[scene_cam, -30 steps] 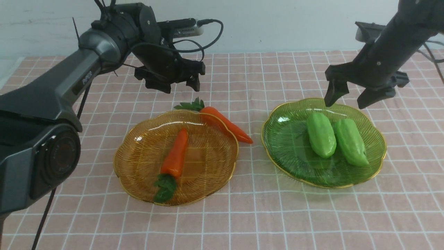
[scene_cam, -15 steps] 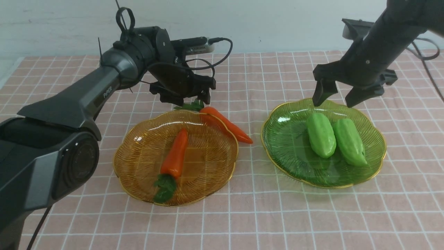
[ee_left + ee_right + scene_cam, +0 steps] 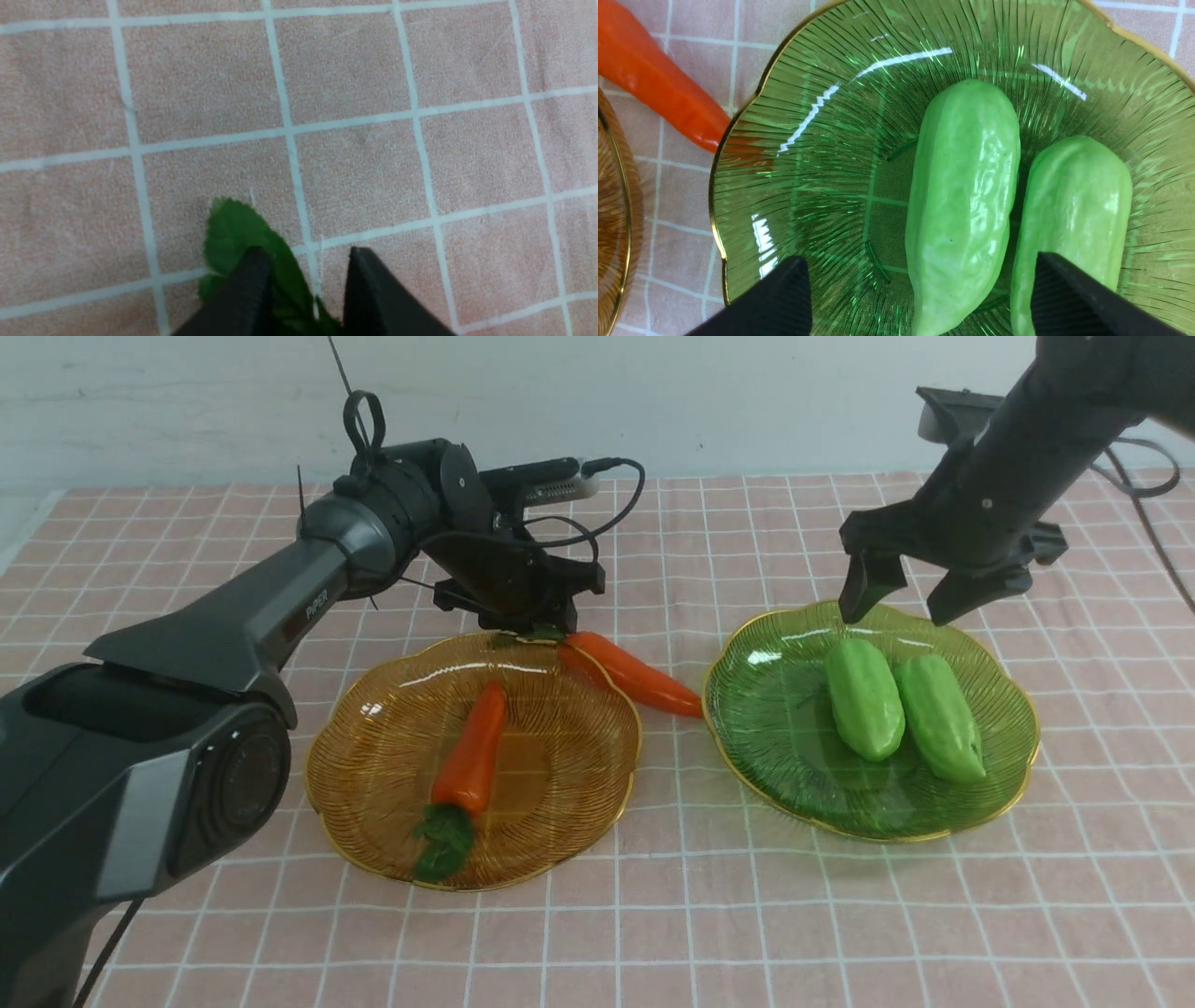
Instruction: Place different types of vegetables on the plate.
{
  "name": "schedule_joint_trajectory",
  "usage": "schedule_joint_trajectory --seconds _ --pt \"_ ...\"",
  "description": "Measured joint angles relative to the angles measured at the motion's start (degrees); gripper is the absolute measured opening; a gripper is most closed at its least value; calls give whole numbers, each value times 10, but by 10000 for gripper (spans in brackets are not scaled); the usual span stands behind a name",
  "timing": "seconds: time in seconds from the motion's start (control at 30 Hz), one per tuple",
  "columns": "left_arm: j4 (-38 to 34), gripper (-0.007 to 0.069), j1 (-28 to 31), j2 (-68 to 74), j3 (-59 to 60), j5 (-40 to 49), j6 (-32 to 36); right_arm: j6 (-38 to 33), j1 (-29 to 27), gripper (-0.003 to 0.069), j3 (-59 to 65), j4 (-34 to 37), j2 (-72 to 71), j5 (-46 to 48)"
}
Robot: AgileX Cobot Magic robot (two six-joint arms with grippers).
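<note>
One carrot lies in the amber plate. A second carrot rests on the cloth behind that plate's far rim, its tip near the green plate. My left gripper is down on this carrot's leafy top, its fingers narrowed around the leaves. Two light green gourds lie side by side in the green plate. My right gripper hangs open above the plate's far rim, over the gourds and touching neither.
A pink checked cloth covers the table, which ends at a pale wall behind. The two plates stand close together, with the carrot's tip between their rims.
My left gripper has come down and to the right onto the rear carrot's leaves and narrowed around them. That carrot has shifted right. The right gripper moved slightly left, then held still.
</note>
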Motion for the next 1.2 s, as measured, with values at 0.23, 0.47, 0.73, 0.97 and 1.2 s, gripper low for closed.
schedule_joint_trajectory --seconds 0.23,0.47,0.73,0.97,1.2 --pt "-31 10 0 0 0 -4 1 -1 0 576 0 0 0 0" --pt "-91 -3 0 0 0 -35 15 -1 0 576 0 0 0 0" --pt "-100 -3 0 -52 0 -42 47 -1 0 576 0 0 -1 0" --pt "-101 -3 4 -103 8 -22 66 -8 0 576 0 0 -42 1" --pt "-100 -3 4 -231 5 42 93 -9 0 576 0 0 -131 5"
